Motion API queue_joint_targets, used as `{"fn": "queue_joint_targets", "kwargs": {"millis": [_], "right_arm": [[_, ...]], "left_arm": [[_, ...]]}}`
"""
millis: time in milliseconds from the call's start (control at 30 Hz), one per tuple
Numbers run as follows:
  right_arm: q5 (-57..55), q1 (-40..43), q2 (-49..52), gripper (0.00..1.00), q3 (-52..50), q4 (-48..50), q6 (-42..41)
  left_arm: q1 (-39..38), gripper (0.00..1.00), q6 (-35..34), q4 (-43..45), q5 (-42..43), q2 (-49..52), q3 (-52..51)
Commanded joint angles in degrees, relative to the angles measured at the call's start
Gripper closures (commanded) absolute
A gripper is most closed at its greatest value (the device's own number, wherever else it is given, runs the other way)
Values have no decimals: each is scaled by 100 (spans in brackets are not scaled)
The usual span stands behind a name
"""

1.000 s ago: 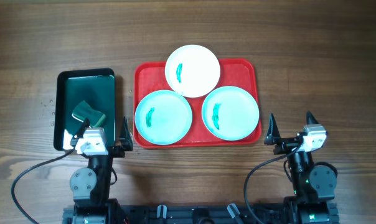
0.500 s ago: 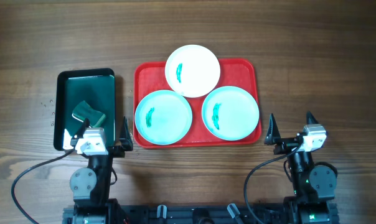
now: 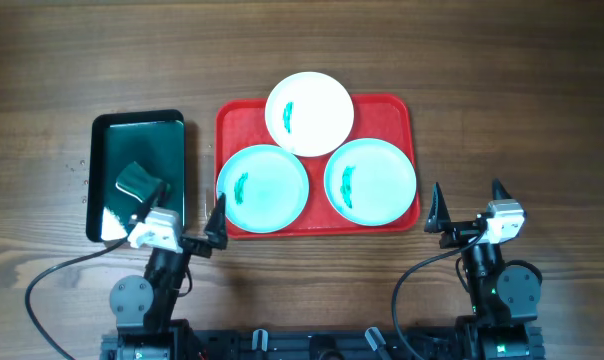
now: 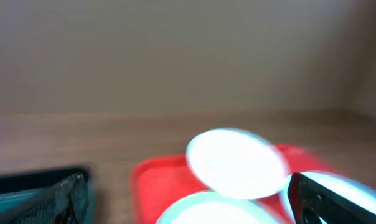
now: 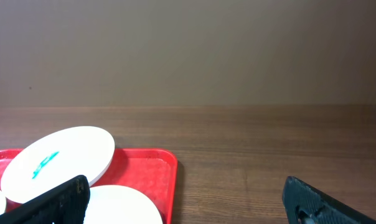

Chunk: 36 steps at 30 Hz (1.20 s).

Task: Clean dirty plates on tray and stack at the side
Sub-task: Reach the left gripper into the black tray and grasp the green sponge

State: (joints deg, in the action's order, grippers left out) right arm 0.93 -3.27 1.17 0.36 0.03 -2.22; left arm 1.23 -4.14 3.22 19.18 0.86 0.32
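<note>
The red tray [image 3: 402,112] lies at the table's middle and holds three plates, each with a green smear. A white plate [image 3: 310,113] rests at the back, overlapping two aqua plates, one at front left [image 3: 263,188] and one at front right [image 3: 370,180]. My left gripper [image 3: 178,222] is open and empty near the tray's front left corner. My right gripper [image 3: 470,208] is open and empty just right of the tray's front right corner. The left wrist view is blurred and shows the white plate [image 4: 236,163] on the tray [image 4: 152,180]. The right wrist view shows the white plate [image 5: 57,161] and tray [image 5: 152,168].
A dark green-black narrow tray [image 3: 167,125] lies left of the red tray with a green sponge [image 3: 142,181] in it. Bare wooden table [image 3: 512,110] lies to the right of the red tray and behind it.
My left gripper has turned and shifted right, toward the red tray's front left corner. The right arm and the plates have not moved.
</note>
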Motion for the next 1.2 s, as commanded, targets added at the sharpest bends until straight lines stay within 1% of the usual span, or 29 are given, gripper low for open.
{"fn": "queue_joint_targets", "kwargs": {"millis": [0,33,67,133,167,200,233,267,300,333,367,433,467,500,533,600,633,667,700,767,833,867,967,1000,1067,1133,1167], "right_arm": [[-94,13,28,0,-7,33,72],[-94,13,28,0,-7,33,70],[-94,13,28,0,-7,33,70],[-94,13,28,0,-7,33,70],[-94,13,28,0,-7,33,68],[-94,13,28,0,-7,33,72],[-94,13,28,0,-7,33,70],[-94,13,28,0,-7,33,70],[-94,13,28,0,-7,33,68],[-94,13,28,0,-7,33,70],[-94,13,28,0,-7,33,72],[-94,13,28,0,-7,33,72],[-94,13,28,0,-7,33,70],[-94,13,28,0,-7,33,68],[-94,13,28,0,-7,33,70],[-94,13,28,0,-7,33,70],[-94,13,28,0,-7,33,70],[-94,13,28,0,-7,31,68],[-94,13,28,0,-7,33,72],[-94,13,28,0,-7,33,72],[-94,13,28,0,-7,33,70],[-94,13,28,0,-7,33,70],[-94,13,28,0,-7,33,70],[-94,13,28,0,-7,33,70],[-94,13,28,1,-7,33,72],[-94,13,28,0,-7,31,72],[-94,13,28,0,-7,33,70]], "left_arm": [[-28,0,-1097,946,3053,-31,2],[-28,0,-1104,1325,3578,-31,2],[-28,0,-1217,1648,3746,-31,2],[-28,0,-1810,2743,3681,-31,2],[-26,0,-1974,3213,3539,-31,15],[-26,0,-2055,3630,3080,-31,127],[-20,0,-1987,3480,2496,-17,409],[-4,0,-1471,2865,2031,87,870],[7,0,-1082,2280,1775,201,1196],[26,0,-704,1513,1429,382,1606],[50,0,-472,431,745,688,2170],[59,0,-476,-1779,-728,1707,3521],[59,0,-476,-2566,-1005,2234,4087],[57,0,-485,-3130,-953,2743,4559],[52,0,-535,-3576,-699,3228,4933],[52,0,-529,-3893,-575,3875,5184],[55,0,-662,-3818,-610,4221,5206],[55,0,-1209,-3901,-929,4544,5320],[55,0,-1668,-4207,-1305,5031,5630],[55,0,-1880,-4966,-1906,5954,6419],[55,0,-1921,-5746,-2638,7195,7466],[52,0,-1882,-5818,-2632,7661,7715],[59,0,-1884,-5823,-2640,8513,7753],[114,0,-2002,-5812,-2638,8797,7755],[420,0,-2883,-5871,-2741,9361,7755],[807,0,-3591,-6015,-2656,9812,7755],[964,0,-3687,-6050,-2527,9967,7755]]}}
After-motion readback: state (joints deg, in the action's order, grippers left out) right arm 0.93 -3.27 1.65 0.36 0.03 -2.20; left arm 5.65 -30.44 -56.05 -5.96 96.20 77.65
